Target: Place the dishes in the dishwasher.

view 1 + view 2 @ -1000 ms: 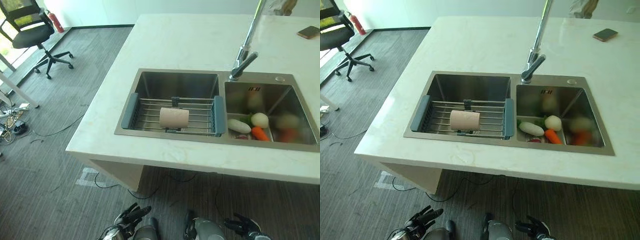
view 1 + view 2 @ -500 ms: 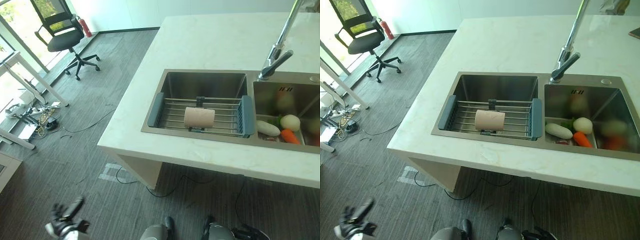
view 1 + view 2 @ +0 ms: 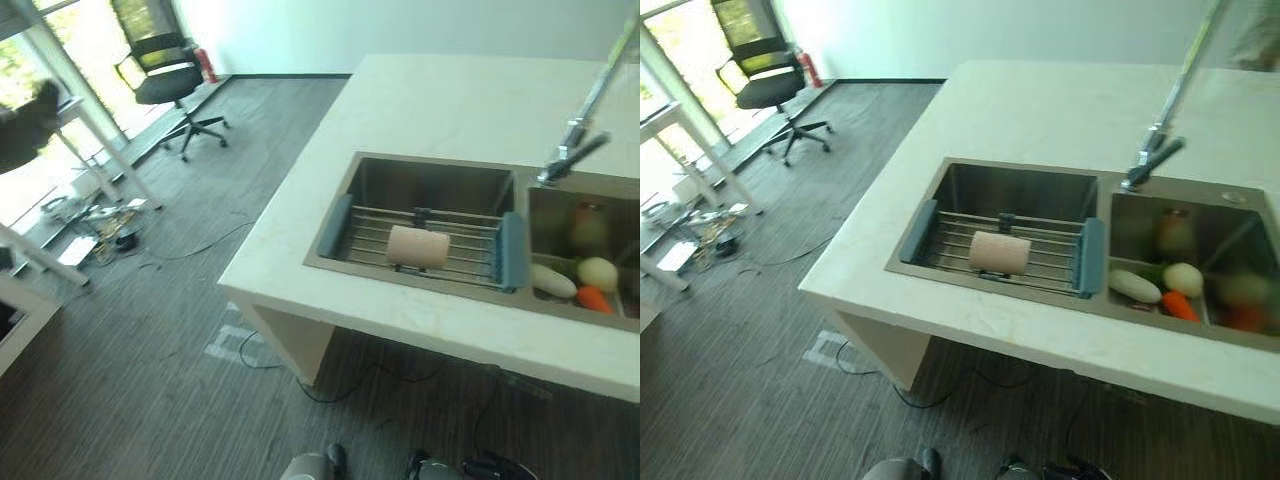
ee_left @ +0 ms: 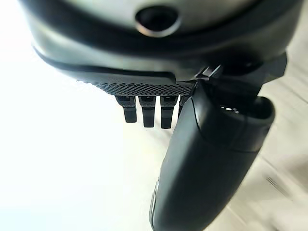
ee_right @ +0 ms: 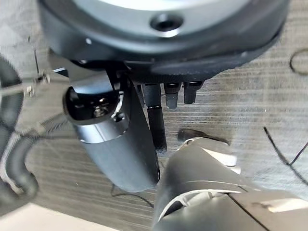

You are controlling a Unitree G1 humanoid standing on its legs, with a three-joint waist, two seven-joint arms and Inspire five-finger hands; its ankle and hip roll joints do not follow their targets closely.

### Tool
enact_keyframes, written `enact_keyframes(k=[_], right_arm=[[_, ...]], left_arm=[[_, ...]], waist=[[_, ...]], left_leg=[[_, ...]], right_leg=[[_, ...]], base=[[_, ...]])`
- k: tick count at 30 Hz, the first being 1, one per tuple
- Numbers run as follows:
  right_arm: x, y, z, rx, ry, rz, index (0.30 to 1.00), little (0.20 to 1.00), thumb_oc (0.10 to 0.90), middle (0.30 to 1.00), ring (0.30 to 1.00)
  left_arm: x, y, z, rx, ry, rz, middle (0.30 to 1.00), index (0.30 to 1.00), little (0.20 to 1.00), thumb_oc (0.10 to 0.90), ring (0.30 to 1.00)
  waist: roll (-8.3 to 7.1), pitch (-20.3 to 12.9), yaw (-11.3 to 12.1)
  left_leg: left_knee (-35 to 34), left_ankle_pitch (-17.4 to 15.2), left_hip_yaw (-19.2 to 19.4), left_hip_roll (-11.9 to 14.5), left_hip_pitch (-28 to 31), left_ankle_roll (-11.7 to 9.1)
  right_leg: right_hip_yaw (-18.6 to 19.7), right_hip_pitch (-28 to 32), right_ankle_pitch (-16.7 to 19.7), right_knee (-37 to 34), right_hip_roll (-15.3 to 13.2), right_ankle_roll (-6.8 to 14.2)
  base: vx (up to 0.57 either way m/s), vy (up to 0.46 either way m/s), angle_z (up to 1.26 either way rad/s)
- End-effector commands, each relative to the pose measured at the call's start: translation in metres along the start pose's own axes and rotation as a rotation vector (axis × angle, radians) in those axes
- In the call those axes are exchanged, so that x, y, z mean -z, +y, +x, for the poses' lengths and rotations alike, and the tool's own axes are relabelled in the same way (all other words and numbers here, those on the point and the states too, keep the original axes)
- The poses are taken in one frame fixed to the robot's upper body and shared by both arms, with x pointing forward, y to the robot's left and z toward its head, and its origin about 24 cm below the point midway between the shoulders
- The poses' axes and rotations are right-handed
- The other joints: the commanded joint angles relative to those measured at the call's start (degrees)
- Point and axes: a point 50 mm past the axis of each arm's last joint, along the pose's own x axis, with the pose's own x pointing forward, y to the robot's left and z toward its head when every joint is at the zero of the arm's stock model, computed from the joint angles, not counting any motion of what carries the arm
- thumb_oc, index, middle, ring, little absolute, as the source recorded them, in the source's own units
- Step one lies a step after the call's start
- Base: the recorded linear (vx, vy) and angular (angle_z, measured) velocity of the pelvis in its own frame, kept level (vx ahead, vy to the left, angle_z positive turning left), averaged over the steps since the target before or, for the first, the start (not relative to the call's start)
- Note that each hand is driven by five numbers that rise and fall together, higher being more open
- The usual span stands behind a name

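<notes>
A beige cup (image 3: 418, 246) lies on its side on a wire rack (image 3: 365, 235) with blue ends. The rack spans the left basin of the steel sink (image 3: 430, 180). No hand is near it. My left hand (image 3: 25, 125) shows as a dark blur raised at the far upper left, well away from the counter. In the left wrist view the left hand (image 4: 207, 159) has straight fingers and holds nothing, with bright light behind it. My right hand (image 5: 118, 144) hangs low over the carpet, fingers relaxed and empty.
The white counter (image 3: 440, 100) carries the sink and a tall faucet (image 3: 575, 150). A white radish (image 3: 553, 281), a carrot (image 3: 596, 298) and other vegetables lie in the right basin. An office chair (image 3: 170, 75) and a white table (image 3: 95, 150) stand at the left on grey carpet.
The camera has swung, shifting the whole picture to the right. My left hand has risen from below the counter top at the lower left to the upper left. The cup has stayed in place.
</notes>
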Motion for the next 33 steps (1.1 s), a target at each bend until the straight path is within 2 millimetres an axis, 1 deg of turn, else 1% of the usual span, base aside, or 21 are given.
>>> enact_keyframes(k=[1,4,9,13,15,19,21,24,25,27,29,31,33], right_arm=[[-0.002,-0.002,0.000,-0.002,-0.002,0.036,0.900,0.900,0.800,0.900,0.900],[0.000,-0.003,0.000,-0.003,0.008,0.041,0.900,0.900,0.800,0.900,0.900],[0.003,-0.003,-0.001,-0.006,0.021,0.046,0.900,0.900,0.800,0.900,0.900],[0.002,-0.004,-0.001,-0.005,0.017,0.052,0.900,0.900,0.800,0.900,0.900],[0.000,-0.004,-0.001,-0.002,0.008,0.065,0.900,0.900,0.800,0.900,0.900],[-0.001,-0.006,-0.002,0.002,-0.018,0.092,0.900,0.900,0.800,0.900,0.900],[-0.002,-0.006,-0.002,0.000,-0.026,0.102,0.900,0.900,0.800,0.900,0.900],[-0.003,-0.004,-0.002,0.001,-0.034,0.114,0.900,0.900,0.800,0.900,0.900],[-0.002,-0.005,-0.002,0.001,-0.032,0.115,0.900,0.900,0.800,0.900,0.900],[-0.002,-0.005,-0.002,-0.001,-0.039,0.119,0.900,0.900,0.800,0.900,0.900],[-0.004,-0.006,-0.002,0.000,-0.046,0.121,0.900,0.900,0.800,0.900,0.900],[-0.006,-0.008,-0.003,0.004,-0.046,0.129,0.900,0.900,0.800,0.900,0.900],[-0.004,-0.011,-0.004,0.010,-0.043,0.140,0.900,0.900,0.800,0.900,0.900]], left_arm=[[0.004,0.027,0.009,-0.070,0.084,0.030,0.900,0.900,0.900,0.800,0.900],[0.005,-0.002,0.030,0.098,0.115,0.017,0.900,0.900,0.900,0.800,0.900],[0.010,-0.039,0.045,0.261,0.145,0.022,0.900,0.900,0.900,0.800,0.900],[0.014,-0.061,0.054,0.344,0.185,0.048,0.900,0.900,0.900,0.800,0.900],[0.019,-0.067,0.055,0.369,0.213,0.066,0.900,0.900,0.900,0.800,0.900],[0.033,-0.076,0.052,0.468,0.280,0.093,0.900,0.900,0.900,0.800,0.900],[0.036,-0.081,0.050,0.515,0.287,0.111,0.900,0.900,0.900,0.800,0.900],[0.036,-0.095,0.051,0.566,0.276,0.124,0.900,0.900,0.900,0.800,0.900],[0.037,-0.101,0.052,0.570,0.279,0.123,0.900,0.900,0.900,0.800,0.900],[0.039,-0.106,0.053,0.564,0.277,0.137,0.900,0.900,0.900,0.800,0.900],[0.039,-0.107,0.053,0.549,0.272,0.129,0.900,0.900,0.900,0.800,0.900],[0.041,-0.109,0.053,0.513,0.286,0.066,0.900,0.900,0.900,0.800,0.900],[0.042,-0.110,0.051,0.505,0.273,0.078,0.900,0.900,0.900,0.800,0.900]], waist=[[0.94,0.30,-0.68],[0.89,0.62,-2.11],[0.76,1.17,-3.74],[0.81,2.19,-5.33],[0.90,2.65,-6.00],[1.33,3.85,-7.70],[1.42,4.15,-8.12],[1.64,4.72,-9.24],[1.71,4.88,-9.74],[1.92,5.23,-10.34],[2.10,5.69,-10.69],[2.40,6.46,-11.19],[2.63,6.93,-11.62]], left_leg=[[1.26,-8.72,0.18,2.07,1.67,-2.07],[1.26,-8.47,0.82,2.41,1.77,-2.19],[1.26,-8.19,1.42,2.49,1.45,-2.17],[1.26,-7.87,2.11,2.49,0.87,-2.14],[1.26,-7.74,2.42,2.42,0.52,-2.05],[1.26,-7.37,3.66,2.53,0.15,-1.99],[1.26,-7.30,3.84,2.45,0.02,-1.95],[1.26,-7.32,4.52,2.39,-0.05,-1.85],[1.26,-7.34,4.78,2.37,-0.06,-1.82],[1.26,-7.29,5.00,2.23,-0.21,-1.80],[1.26,-7.24,5.09,2.14,-0.49,-1.76],[1.26,-7.12,5.11,2.07,-0.88,-1.76],[1.26,-7.03,5.16,1.97,-0.92,-1.74]], right_leg=[[1.31,8.28,-9.04,-3.53,-0.32,5.17],[2.35,7.72,-8.59,-3.53,0.03,5.39],[4.10,6.52,-7.95,-3.53,0.54,5.60],[5.35,5.33,-7.32,-3.53,0.77,5.76],[5.90,4.69,-6.98,-3.53,0.80,5.84],[6.98,3.51,-6.17,-3.53,0.69,6.03],[7.32,3.22,-5.94,-3.53,0.67,6.10],[8.14,2.63,-5.54,-3.53,0.66,6.32],[8.47,2.39,-5.39,-3.53,0.62,6.37],[9.02,1.92,-5.14,-3.53,0.59,6.45],[9.32,1.40,-4.90,-3.53,0.53,6.50],[9.89,0.71,-4.69,-3.53,0.65,6.43],[10.26,0.50,-4.58,-3.53,0.67,6.41]], base=[[0.03,-0.060,-0.24],[0.03,-0.055,-0.22],[0.02,-0.030,-0.10],[-0.02,-0.012,-0.19],[-0.04,-0.002,-0.14],[-0.06,0.023,-0.08],[-0.03,0.021,-0.07],[-0.01,0.020,-0.10],[0.02,0.017,-0.12],[0.02,0.020,-0.16],[0.00,0.019,-0.19],[-0.03,0.019,-0.17],[0.01,0.015,-0.14]])
